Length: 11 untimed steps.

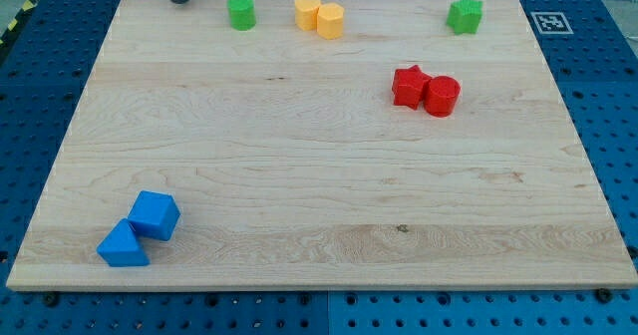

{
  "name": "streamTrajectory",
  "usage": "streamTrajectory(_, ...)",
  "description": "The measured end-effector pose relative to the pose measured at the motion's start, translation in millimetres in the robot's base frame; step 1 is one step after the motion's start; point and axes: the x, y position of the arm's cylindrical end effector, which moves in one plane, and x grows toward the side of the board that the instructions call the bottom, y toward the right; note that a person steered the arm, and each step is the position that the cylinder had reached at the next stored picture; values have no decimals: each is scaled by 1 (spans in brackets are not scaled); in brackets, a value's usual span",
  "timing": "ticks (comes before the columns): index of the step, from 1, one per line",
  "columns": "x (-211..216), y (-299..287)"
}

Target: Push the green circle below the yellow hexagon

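Tip bare, touching no block, at board's top edge. Green circle just to its right; yellow hexagon farther right, touching another yellow block. Red pair well down-right of tip.

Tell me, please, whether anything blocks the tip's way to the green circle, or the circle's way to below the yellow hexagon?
Nothing visible does. My tip is at the view's top left, with bare board between it and the green circle. The board below the yellow hexagon is bare too.

No readable text; a square marker (perhaps fiducial) beside board.
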Motion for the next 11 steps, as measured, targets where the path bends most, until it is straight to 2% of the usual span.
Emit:
streamTrajectory(2, 10, 68)
streamTrajectory(5, 50, 104)
streamTrajectory(7, 91, 110)
streamTrajectory(9, 144, 78)
streamTrajectory(11, 164, 75)
